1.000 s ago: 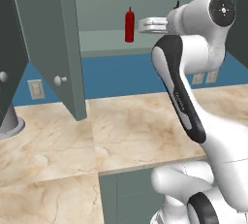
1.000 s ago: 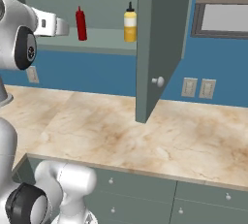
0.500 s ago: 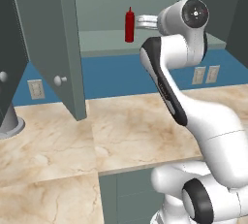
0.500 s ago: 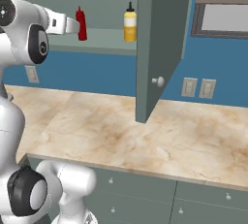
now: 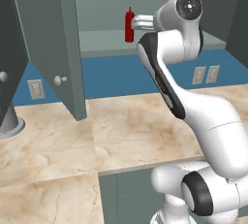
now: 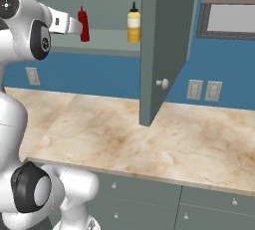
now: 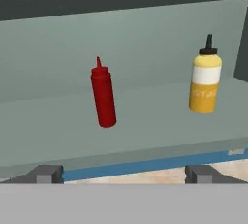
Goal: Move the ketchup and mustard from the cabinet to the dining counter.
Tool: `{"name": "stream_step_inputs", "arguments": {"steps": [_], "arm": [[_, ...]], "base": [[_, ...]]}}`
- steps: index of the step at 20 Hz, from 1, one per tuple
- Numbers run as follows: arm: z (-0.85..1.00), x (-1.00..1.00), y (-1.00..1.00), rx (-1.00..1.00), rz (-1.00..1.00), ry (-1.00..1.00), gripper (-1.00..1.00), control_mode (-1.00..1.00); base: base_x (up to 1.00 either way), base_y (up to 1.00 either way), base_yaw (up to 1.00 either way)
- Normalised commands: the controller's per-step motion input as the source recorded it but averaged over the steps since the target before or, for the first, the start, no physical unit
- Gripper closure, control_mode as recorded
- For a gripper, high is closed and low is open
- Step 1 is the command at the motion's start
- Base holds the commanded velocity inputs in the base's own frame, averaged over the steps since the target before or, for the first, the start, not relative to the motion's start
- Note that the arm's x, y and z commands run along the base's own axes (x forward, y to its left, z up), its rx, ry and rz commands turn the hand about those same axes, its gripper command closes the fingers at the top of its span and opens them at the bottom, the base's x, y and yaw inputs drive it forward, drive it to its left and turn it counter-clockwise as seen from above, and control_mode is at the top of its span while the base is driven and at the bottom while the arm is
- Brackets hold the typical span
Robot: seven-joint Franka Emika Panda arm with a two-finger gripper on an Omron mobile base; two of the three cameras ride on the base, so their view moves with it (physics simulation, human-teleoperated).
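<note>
Standing upright on the shelf of the cabinet (image 7: 145,121), the ketchup (image 7: 103,97) is untouched, nothing clamped on it. Mustard (image 7: 205,80) stands on the same shelf, well apart from the ketchup, also upright, dark nozzle up. Both cabinet doors hang open; one door (image 6: 167,40) sits just beside the mustard in the right base view, the other door (image 5: 48,43) hangs over the worktop in the left base view.

Gripper (image 7: 123,173) is level with the shelf, jaws spread wide and empty, fingertips (image 7: 47,173) at the shelf's front edge. The ketchup sits a bit off centre between them, toward one finger. From the left base view the gripper's pale fingers reach close to the bottle, not yet around it as far as I can tell.

Marble worktop (image 5: 135,126) below is bare near the arm.

Progress, judged: early. Cabinet is open, neither bottle grasped, nothing delivered. Left: close on ketchup, carry it to the dining counter, come back, repeat for mustard.
</note>
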Motion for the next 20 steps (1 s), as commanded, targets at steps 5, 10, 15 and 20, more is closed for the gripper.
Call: {"name": "stream_step_inputs", "arguments": {"steps": [5, 10, 15, 20], "arm": [[0.0, 0.56, 0.2, 0.0, 0.0, 0.12, -1.0, -1.0], [0.0, 0.63, 0.01, 0.0, 0.0, 0.0, -1.0, -1.0], [0.0, 0.61, 0.0, 0.0, 0.0, 0.0, -1.0, -1.0], [0.0, 0.52, 0.0, 0.0, 0.0, 0.0, -1.0, -1.0]], "base": [[0.0, 0.0, 0.0], [0.0, 0.0, 0.0], [0.0, 0.0, 0.0], [0.0, 0.0, 0.0]]}}
